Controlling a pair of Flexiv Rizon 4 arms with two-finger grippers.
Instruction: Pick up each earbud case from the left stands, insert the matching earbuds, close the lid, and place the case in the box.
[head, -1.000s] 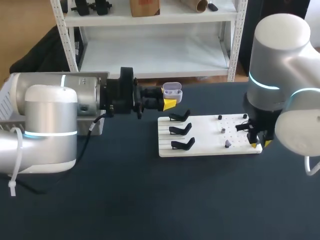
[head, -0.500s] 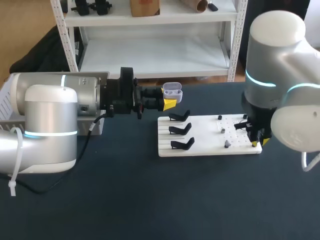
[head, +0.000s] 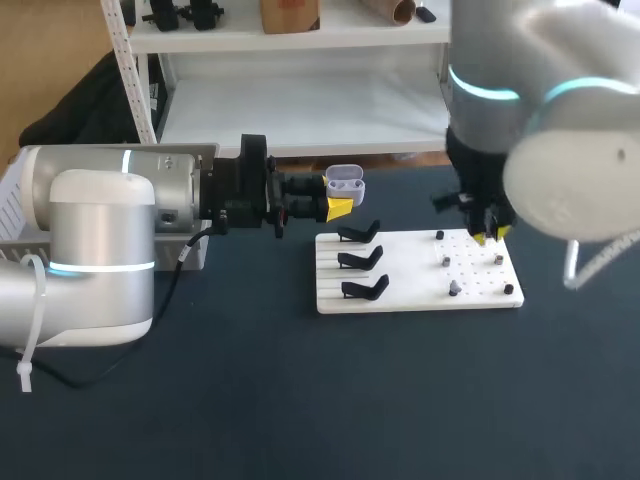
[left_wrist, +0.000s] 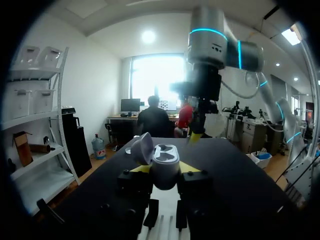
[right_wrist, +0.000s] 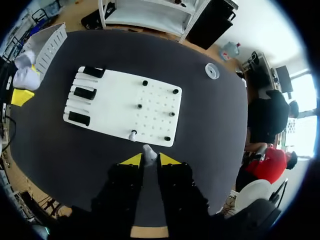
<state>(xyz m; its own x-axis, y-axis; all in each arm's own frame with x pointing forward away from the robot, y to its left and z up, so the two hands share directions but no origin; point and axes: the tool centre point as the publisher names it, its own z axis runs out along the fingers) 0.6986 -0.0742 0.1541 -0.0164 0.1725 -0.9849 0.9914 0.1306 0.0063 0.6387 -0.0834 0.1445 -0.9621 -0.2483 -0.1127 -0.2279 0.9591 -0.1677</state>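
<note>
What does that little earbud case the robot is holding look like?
The earbud case is small, rounded and pale grey, like smooth plastic. Its lid is flipped open and tilts back, showing two hollows inside. It sits upright in the left gripper, whose yellow-tipped fingers pinch it from both sides, above the dark table.

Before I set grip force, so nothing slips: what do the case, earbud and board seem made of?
Case: likely hard plastic, pale, smooth, with a soft sheen on its rounded shell. Earbud: looks like similar pale plastic; too small to be sure. Board: probably matte white plastic or painted sheet, flat, evenly drilled, no glare.
</note>
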